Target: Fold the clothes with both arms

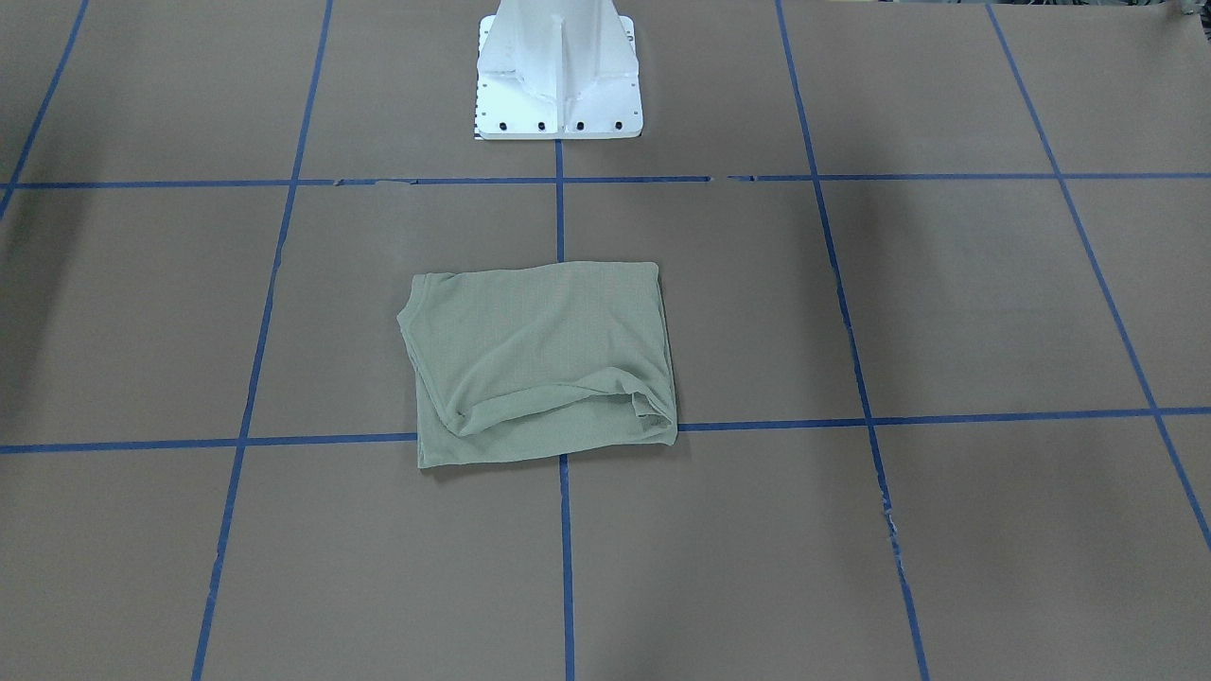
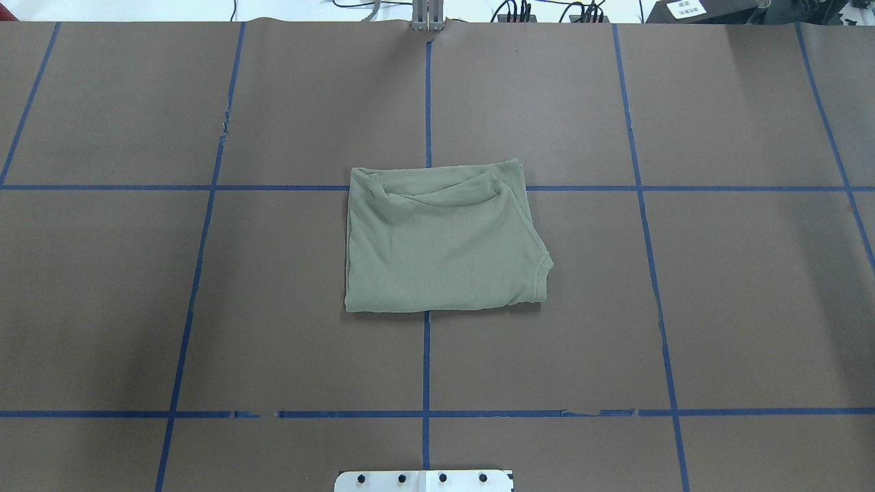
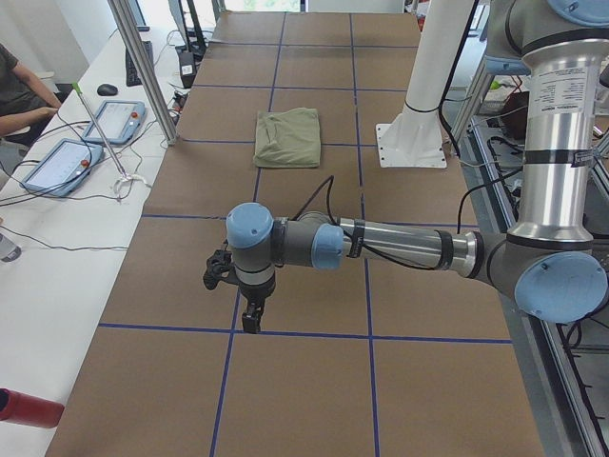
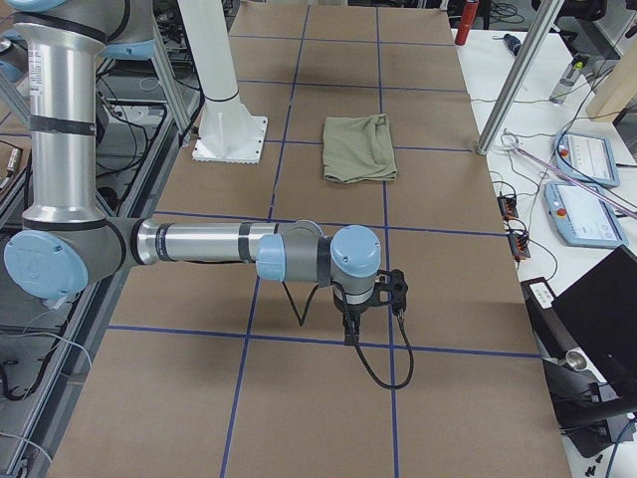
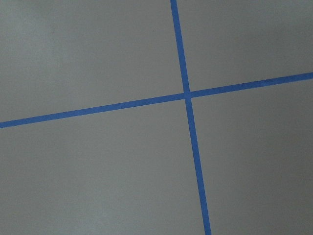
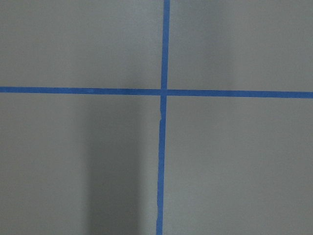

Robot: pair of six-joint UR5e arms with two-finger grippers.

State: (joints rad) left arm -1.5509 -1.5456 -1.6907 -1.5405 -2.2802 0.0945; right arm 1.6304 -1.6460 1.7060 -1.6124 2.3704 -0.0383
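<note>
Shirt (image 2: 441, 242), pale sage-green knit, one item: lying folded into a compact near-square bundle at the centre of the counter (image 2: 718, 307), straddling a crossing of blue tape lines (image 2: 426, 362), with the white pedestal base (image 2: 424, 480) at 6 o'clock of it in the overhead view. Ribbed neck edge is showing at the bundle's 4 o'clock corner, and a loose rolled pucker is running along its 12 o'clock edge. Left arm (image 3: 400, 248) is reaching high over bare counter well out toward 9 o'clock, with the left gripper (image 3: 250, 324) pointing down over a tape crossing. Right arm (image 4: 199, 242) is mirroring it toward 3 o'clock, with the right gripper (image 4: 350, 334) likewise pointing down. Both sets of fingers are showing only in the side views, so their opening cannot be told. Neither is holding the shirt, which is lying well apart from both. Folding is judged essentially complete, leaving only a tidy of the puckered 12 o'clock edge, if any. Doing that well is calling for both grippers coming in together from 9 and 3 o'clock. They should be pinching only the top layer at the two far corners and drawing it taut and flat. Lifting should be kept low so the layers beneath are not dragging out of square.
</note>
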